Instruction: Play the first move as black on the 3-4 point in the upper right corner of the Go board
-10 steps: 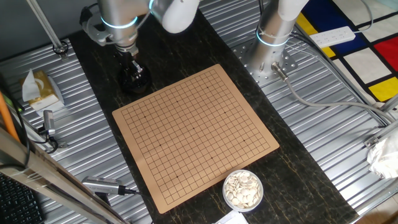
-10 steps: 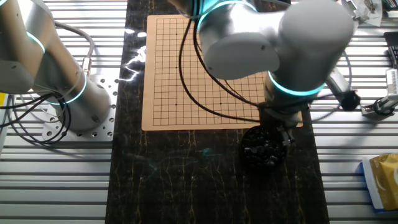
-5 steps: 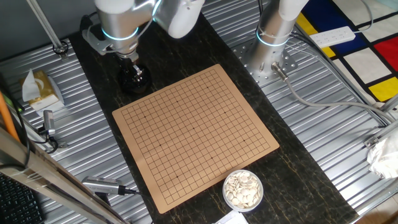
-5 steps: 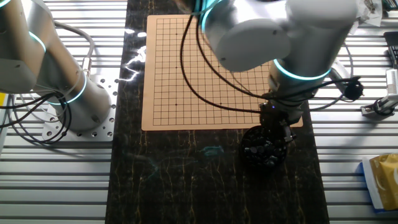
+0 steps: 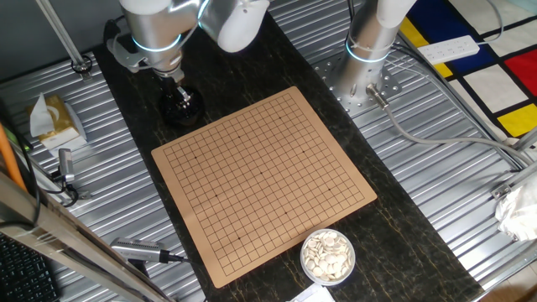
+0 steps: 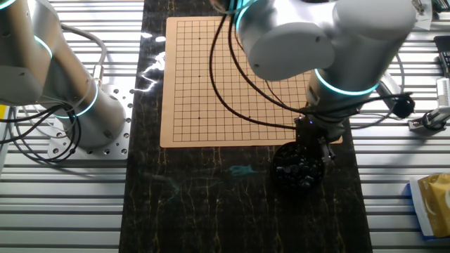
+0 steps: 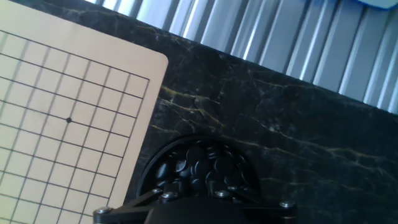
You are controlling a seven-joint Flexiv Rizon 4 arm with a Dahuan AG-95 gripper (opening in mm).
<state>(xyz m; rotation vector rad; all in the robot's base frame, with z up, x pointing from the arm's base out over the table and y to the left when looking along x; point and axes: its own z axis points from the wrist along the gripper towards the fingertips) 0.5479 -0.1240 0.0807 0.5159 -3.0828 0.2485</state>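
Note:
The Go board point(image 5: 260, 176) lies flat on the dark mat with no stone on any crossing. A black bowl point(image 5: 181, 109) heaped with glossy black stones point(image 7: 199, 163) stands just off one board corner point(image 7: 158, 62). My gripper point(image 5: 177, 92) hangs right over that bowl, its tips low among or just above the stones, and the other fixed view shows the gripper point(image 6: 314, 144) the same way. In the hand view only its dark body point(image 7: 199, 214) shows at the bottom edge. The fingertips are lost in the dark, so I cannot tell whether a stone is held.
A bowl of white stones point(image 5: 327, 256) sits at the board's near corner. A second arm's base point(image 5: 365, 50) stands beyond the far corner. A tissue box point(image 5: 54, 117) and tools point(image 5: 138, 249) lie on the ribbed metal table at the left.
The arm has shifted a little and the hand has risen slightly over the black bowl. The board and both bowls have not moved.

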